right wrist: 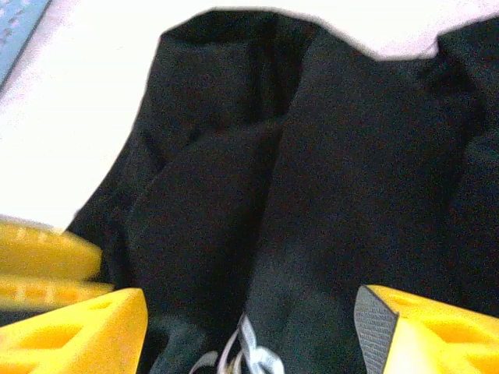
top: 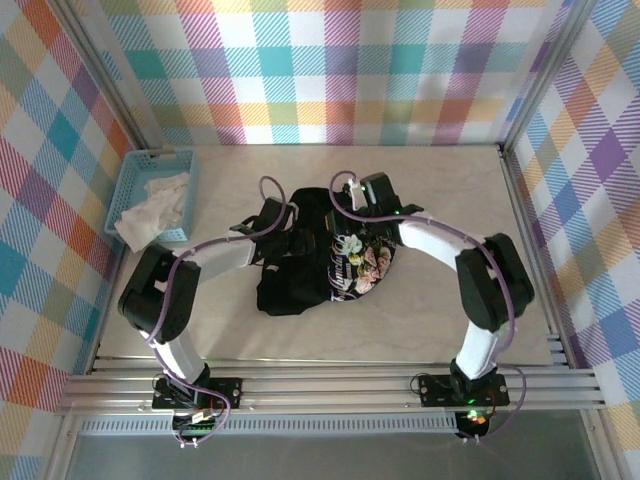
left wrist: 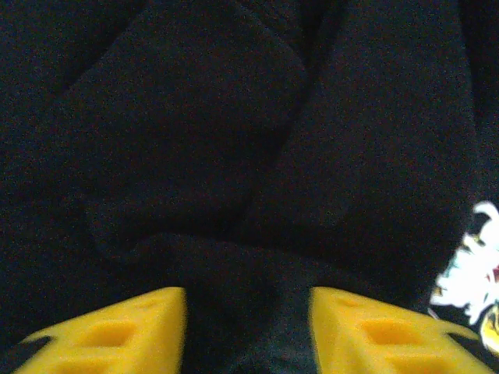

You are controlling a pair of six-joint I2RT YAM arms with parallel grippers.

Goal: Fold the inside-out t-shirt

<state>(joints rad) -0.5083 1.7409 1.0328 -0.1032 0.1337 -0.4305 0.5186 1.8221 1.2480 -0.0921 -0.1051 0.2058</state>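
While low over the t-shirt (top: 288, 290), left jaws half open astride a fold (left wrist: 242, 273), right jaws wide, both empty.

You are looking at a t-shirt (top: 290, 285) that is showing solid black, with a print (top: 358, 262) of pale purple, white and pink breaking up one side. The table (top: 450, 190) is showing pale cream with faint marbling. The basket (top: 135, 170) is showing light blue and the cloth (top: 155, 210) white. The walls (top: 350, 60) are glowing with pastel plaid in orange, teal, purple, yellow and pink. The left arm (top: 215, 262) and right arm (top: 440, 240) are showing black and white, with purple cables (top: 170, 290). The left gripper (left wrist: 248, 327) and right gripper (right wrist: 249, 327) are showing bright yellow fingers (left wrist: 117, 331), one on the right carrying a dark grey pad (right wrist: 373, 321).
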